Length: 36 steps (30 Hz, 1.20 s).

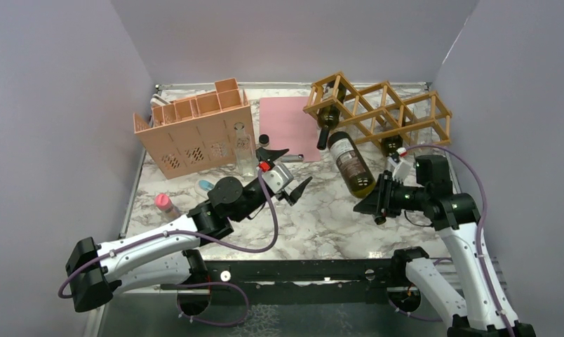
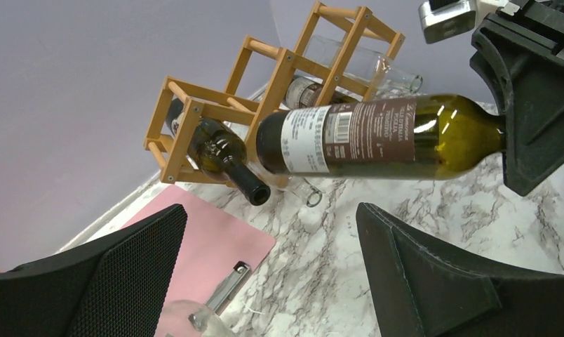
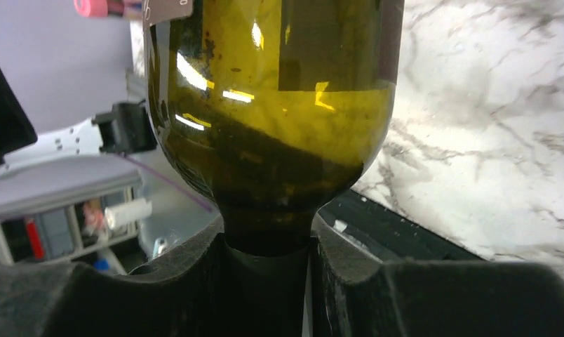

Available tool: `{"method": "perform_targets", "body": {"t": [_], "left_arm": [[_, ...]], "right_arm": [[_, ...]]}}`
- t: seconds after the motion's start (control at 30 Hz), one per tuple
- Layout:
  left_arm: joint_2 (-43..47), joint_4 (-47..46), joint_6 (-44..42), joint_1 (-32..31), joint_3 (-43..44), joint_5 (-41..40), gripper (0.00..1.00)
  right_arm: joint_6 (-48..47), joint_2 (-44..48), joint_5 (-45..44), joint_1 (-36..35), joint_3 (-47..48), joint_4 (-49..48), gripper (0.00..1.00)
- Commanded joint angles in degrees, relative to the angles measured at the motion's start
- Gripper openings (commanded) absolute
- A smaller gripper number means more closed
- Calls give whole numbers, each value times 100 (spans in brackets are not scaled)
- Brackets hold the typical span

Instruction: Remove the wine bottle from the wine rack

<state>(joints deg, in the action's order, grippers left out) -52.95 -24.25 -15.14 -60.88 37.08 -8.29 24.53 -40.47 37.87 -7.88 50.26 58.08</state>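
The wine bottle (image 1: pixel 351 165) is olive-green glass with a dark label. It is outside the wooden wine rack (image 1: pixel 381 109), base toward the rack and neck toward me. My right gripper (image 1: pixel 379 201) is shut on its neck, and the right wrist view shows both fingers clamped under the bottle's shoulder (image 3: pixel 272 91). In the left wrist view the bottle (image 2: pixel 377 137) hangs above the marble in front of the rack (image 2: pixel 265 91). My left gripper (image 1: pixel 298 166) is open and empty, left of the bottle. Its jaws stand wide apart over the marble (image 2: pixel 272 210).
A dark bottle (image 1: pixel 327 119) lies in the rack's left cell, neck out, and another bottle (image 1: pixel 391 144) sits further right. A salmon-pink compartment box (image 1: pixel 195 130), a clear glass bottle (image 1: pixel 243 149) and a pink clipboard (image 1: pixel 290 126) stand at the back left. A pink-capped item (image 1: pixel 165 203) lies near left.
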Motion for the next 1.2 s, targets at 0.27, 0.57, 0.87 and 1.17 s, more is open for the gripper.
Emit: {"method": "perform_targets", "body": {"t": [0.27,0.57,0.87,1.17], "left_arm": [[-261,-169,-89,-37,-54,970,98],[-26,-1142,-624,-42,-811,2521,99],[-146,-1111,-1992,-64,-1311,3766,99],[-619,-825,-2455,-125,-1090,3664,99]], "right_arm": [[-1020,-331,1025,-290,-7,303,9],[-1091,-754,974,-874,154,316,10],[-1128,-1289,863,-1513,258,368,10],[-1200,-2025,864,-1939,454,476,9]]}}
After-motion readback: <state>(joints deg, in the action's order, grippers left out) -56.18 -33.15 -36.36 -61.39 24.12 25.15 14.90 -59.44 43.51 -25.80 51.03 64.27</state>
